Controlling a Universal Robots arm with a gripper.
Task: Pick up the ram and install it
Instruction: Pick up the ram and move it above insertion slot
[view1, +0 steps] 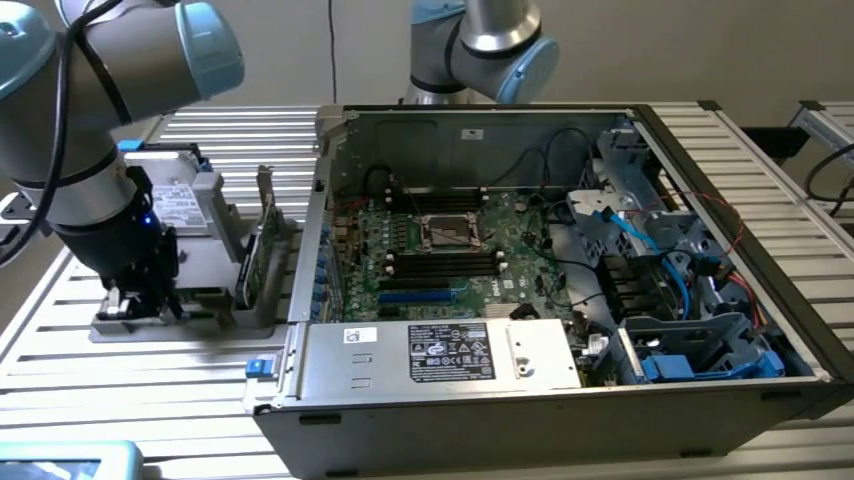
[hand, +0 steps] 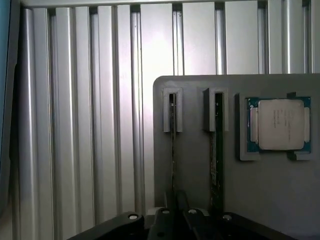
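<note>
The ram (hand: 172, 150) stands on edge in a narrow slot of a grey holder (hand: 195, 160), the slot nearest the holder's edge and close to 1 of its corners. Seen edge-on in the wrist view it is only a thin dark line. It is probably the ram, but its chips and label cannot be made out. A second board (hand: 216, 150), thicker, stands in the neighbouring slot, parallel and apart. Past that, a silver processor (hand: 280, 124) lies flat in a square recess; its faint print is too small to read.

The tool (hand: 178, 219) sits directly over the middle of the ram and hides 1 end. It is clamped on the stick.

In the exterior view the tool (view1: 138, 300) is low over a corner of the holder, on the table (view1: 134, 390) near its edge at the exterior view's left. A taller green expansion card (view1: 267, 235) stands upright further along the holder. Just beside the holder is the open computer case (view1: 561, 405). Its power-supply label (view1: 451, 352) carries small print, none legible.
</note>
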